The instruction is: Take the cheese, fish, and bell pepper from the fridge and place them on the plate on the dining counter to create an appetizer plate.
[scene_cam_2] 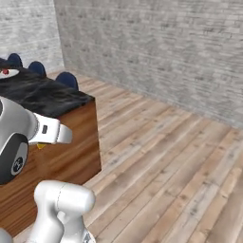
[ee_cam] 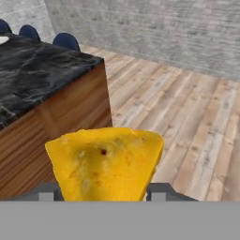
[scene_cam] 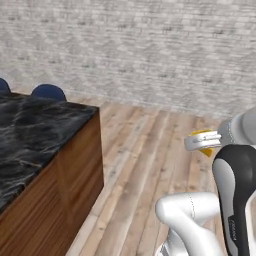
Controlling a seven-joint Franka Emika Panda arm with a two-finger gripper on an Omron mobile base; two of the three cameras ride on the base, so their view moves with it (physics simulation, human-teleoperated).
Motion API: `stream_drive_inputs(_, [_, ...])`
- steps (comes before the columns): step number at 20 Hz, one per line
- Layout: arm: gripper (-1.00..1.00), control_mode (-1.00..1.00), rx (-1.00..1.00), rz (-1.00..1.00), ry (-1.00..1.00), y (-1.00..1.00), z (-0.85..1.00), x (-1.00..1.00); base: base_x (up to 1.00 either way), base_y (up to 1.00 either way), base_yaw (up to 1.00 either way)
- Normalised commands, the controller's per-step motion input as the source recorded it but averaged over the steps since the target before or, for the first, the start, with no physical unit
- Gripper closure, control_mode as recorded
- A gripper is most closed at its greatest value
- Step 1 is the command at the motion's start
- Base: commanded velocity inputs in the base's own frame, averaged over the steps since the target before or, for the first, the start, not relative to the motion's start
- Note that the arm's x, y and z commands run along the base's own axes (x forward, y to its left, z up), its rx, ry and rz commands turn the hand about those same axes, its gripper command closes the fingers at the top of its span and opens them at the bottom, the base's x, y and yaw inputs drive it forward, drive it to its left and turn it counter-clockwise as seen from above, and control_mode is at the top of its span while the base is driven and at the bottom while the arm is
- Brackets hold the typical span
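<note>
Gripper (ee_cam: pixel 104 190) clamped on cheese (ee_cam: pixel 106 163), wedge between finger tips, carried clear of floor for transport. Dining counter (ee_cam: pixel 33 70) ahead-left, near; plate (scene_cam_2: pixel 8 72) at far end, well apart from cheese, something small and red on it. Judgement: carry leg, cheese not yet placed.

Even, soft rendered light with no clear source fills the room. The brick wall (scene_cam: pixel 150 50) and wood floor (scene_cam_2: pixel 166 156) look slightly blurred; shadows are faint, with no glare.

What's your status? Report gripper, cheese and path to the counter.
Gripper shut on the cheese, carried in the air. Dining counter ahead to the left, plate at its far end. Bare wood floor between, nothing in the way.
</note>
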Motion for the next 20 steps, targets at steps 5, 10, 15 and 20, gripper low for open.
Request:
stream_drive_inputs(5, [1.00, 1.00, 0.00, 0.00, 0.00, 0.00, 0.00, 0.00, 1.00, -1.00, 0.36])
stream_drive_inputs(10, [1.00, 1.00, 0.00, 0.00, 0.00, 0.00, 0.00, 0.00, 1.00, -1.00, 0.35])
stream_drive_inputs(15, [1.00, 1.00, 0.00, 0.00, 0.00, 0.00, 0.00, 0.00, 1.00, -1.00, 0.35])
stream_drive_inputs(20, [1.00, 1.00, 0.00, 0.00, 0.00, 0.00, 0.00, 0.00, 0.99, -1.00, 0.35])
